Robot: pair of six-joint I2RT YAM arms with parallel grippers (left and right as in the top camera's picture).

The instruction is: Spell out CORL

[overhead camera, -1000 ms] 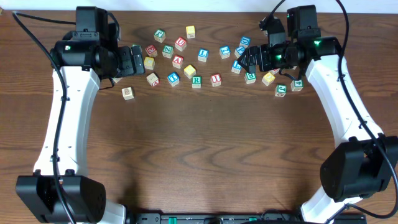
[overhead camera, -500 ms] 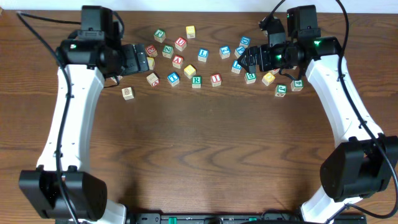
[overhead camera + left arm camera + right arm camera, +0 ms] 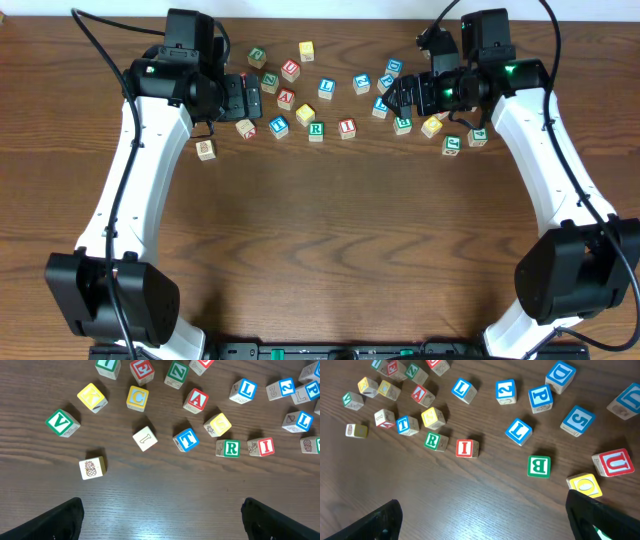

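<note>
Lettered wooden cubes lie scattered across the far part of the table. The yellow C cube (image 3: 137,398) sits ahead of my left gripper (image 3: 161,506), which is open over bare wood. The green R cube (image 3: 227,448) (image 3: 316,129) lies to its right, and a blue L cube (image 3: 243,390) (image 3: 326,89) sits further back. My right gripper (image 3: 482,502) is open too, and the yellow O cube (image 3: 585,485) (image 3: 432,126) lies just beyond its right finger. A second blue L cube (image 3: 519,431) lies ahead of it. Neither gripper holds anything.
Other cubes crowd round: yellow K (image 3: 92,397), green V (image 3: 62,422), blue T (image 3: 186,440), red A (image 3: 195,400), red I (image 3: 261,446), a pineapple cube (image 3: 92,467), green B (image 3: 539,466), red U (image 3: 612,462), blue P (image 3: 540,397). Bare wood table (image 3: 330,230) fills the near half.
My left arm has swung to the right along the back of the table, over the left end of the cube cluster. The right arm and the cubes have not moved.
</note>
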